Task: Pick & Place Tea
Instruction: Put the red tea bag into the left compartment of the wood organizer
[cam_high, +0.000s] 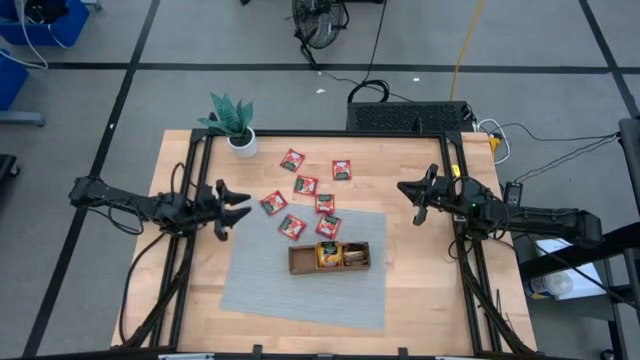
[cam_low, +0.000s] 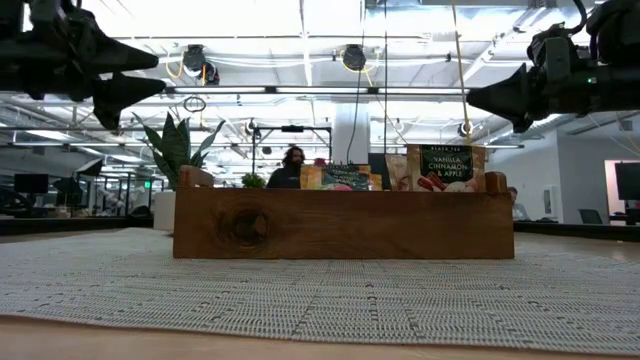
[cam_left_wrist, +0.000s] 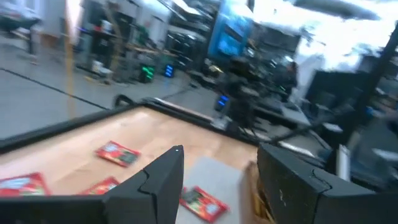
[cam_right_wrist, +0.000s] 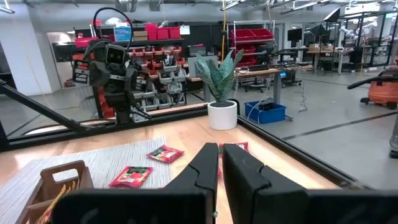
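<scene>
Several red tea sachets (cam_high: 306, 185) lie flat on the wooden table and on the far edge of the grey mat (cam_high: 270, 290). The brown wooden tray (cam_high: 330, 257) stands on the mat with a few sachets upright in it, an orange-yellow one (cam_high: 328, 257) and a dark green one (cam_low: 445, 168). My left gripper (cam_high: 243, 205) hangs open above the table, left of the sachets, with nothing between its fingers. My right gripper (cam_high: 404, 188) is shut and holds nothing, above the table right of them. The left wrist view shows red sachets (cam_left_wrist: 117, 153) beyond the open fingers.
A potted plant (cam_high: 235, 125) in a white pot stands at the table's far left corner. Black frame rails (cam_high: 320, 135) run along the table's edges. A person (cam_low: 292, 166) sits in the room behind the tray.
</scene>
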